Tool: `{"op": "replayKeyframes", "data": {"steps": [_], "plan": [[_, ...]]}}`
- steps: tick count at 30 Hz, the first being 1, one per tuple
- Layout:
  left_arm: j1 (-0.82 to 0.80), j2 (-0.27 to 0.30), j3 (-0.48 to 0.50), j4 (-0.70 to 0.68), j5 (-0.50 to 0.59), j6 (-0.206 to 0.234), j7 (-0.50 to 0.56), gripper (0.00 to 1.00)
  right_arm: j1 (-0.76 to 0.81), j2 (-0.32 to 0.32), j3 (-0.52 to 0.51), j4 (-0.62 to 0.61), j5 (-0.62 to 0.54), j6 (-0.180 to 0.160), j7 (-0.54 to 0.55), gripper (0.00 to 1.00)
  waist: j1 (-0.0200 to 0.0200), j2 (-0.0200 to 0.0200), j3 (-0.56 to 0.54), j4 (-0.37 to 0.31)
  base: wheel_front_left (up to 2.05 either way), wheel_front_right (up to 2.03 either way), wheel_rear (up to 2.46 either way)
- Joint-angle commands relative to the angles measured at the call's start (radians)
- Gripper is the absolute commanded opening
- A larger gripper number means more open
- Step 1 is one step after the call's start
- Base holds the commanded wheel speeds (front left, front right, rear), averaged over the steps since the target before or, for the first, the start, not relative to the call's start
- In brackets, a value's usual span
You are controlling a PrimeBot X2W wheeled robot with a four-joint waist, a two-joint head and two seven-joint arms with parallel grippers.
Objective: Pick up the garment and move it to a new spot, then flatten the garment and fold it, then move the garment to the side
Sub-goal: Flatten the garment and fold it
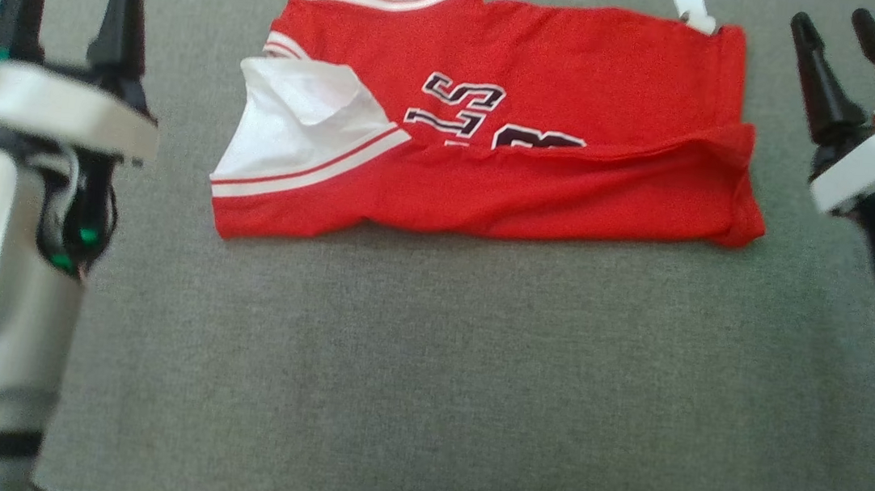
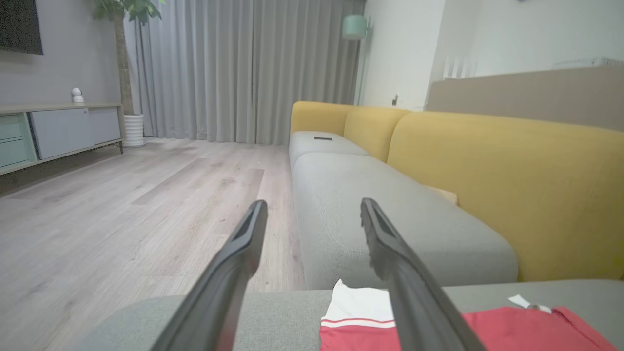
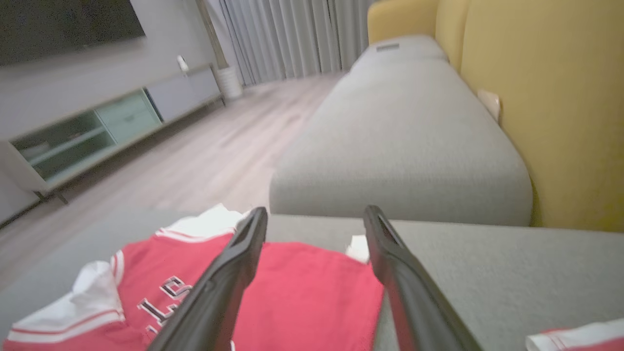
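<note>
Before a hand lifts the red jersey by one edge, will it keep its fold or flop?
Probably floppy: the red jersey lies in soft creases, its white sleeve curled over. Lifted by one edge, the fold would likely fall open. Pushed, it may bunch on the cushion.

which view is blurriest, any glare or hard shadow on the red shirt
Right wrist view is blurriest: the lettering on the red shirt and the tv cabinet smear. Left wrist view is sharpest. Head view is evenly lit, slightly grainy; no glare on the shirt, only a thin soft shadow under its near edge.
</note>
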Motion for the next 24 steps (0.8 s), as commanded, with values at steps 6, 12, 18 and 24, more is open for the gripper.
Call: {"op": "replayKeyframes", "data": {"steps": [6,12,18,24], "plan": [[0.182,-0.088,0.207,-0.192,0.071,-0.02,-0.005,1.0,0.147,0.147,-0.189,-0.003,-0.111,-0.001,-0.212,1.0,0.0,0.0,-0.082,-0.017,0.0,0.0,0.0],[0.378,-0.213,0.293,-0.268,0.138,-0.061,-0.005,1.0,0.396,0.385,-0.517,-0.128,-0.393,-0.001,-0.22,1.0,0.0,0.0,-0.132,-0.023,0.0,0.0,0.0],[0.455,-0.244,0.279,-0.197,0.185,-0.082,-0.005,1.0,0.56,0.493,-0.585,-0.185,-0.553,-0.001,-0.22,1.0,0.0,0.0,-0.135,-0.03,0.0,0.0,0.0],[0.42,-0.248,0.268,-0.049,0.228,-0.087,-0.005,1.0,0.56,0.512,-0.602,-0.236,-0.593,-0.001,-0.207,1.0,0.0,0.0,-0.103,-0.056,0.0,0.0,0.0]]}}
